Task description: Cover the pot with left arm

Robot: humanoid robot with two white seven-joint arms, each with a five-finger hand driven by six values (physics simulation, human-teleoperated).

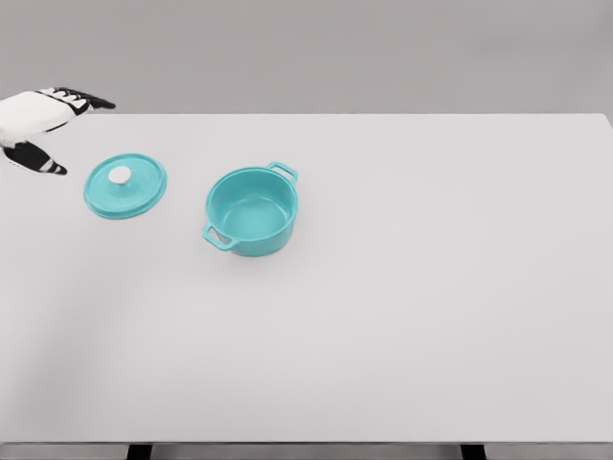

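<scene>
Worktop (412, 316): pale grey, fills most of the frame, far edge running across the upper part.

Pot (251, 211): teal, upright, open and empty, left of centre. Two loop handles, one toward upper right, one toward lower left. No cover on it yet.

Lid (124, 186): teal disc w/ white knob (120, 174) on top, lying flat on the worktop at mid-left, just beside the pot but not touching it.

Left robot hand (38, 129): at the upper-left frame edge, white w/ dark fingertips. Fingers apart, one group pointing right over the worktop's far edge, the thumb angled down toward the lid. Holding nothing, near the lid but clear of it. Right arm not in view.

Judged stage: approach, grasp not yet made.

Risks from here:
- Knob is small; if the fingers close off-centre they could pinch only its edge, so the lid tilts or slips out on the lift.
- Coming in too low from the left could push the lid sideways, maybe into the pot, and nudge the pot's position.
- Lid carried tilted may catch the pot's near rim or a handle and tip or slide the pot, since nothing braces it.
- Release off-centre leaves the lid cocked on the rim, not seated.
- Hand is partly cut off by the frame edge, so wrist pose can't be told.
</scene>
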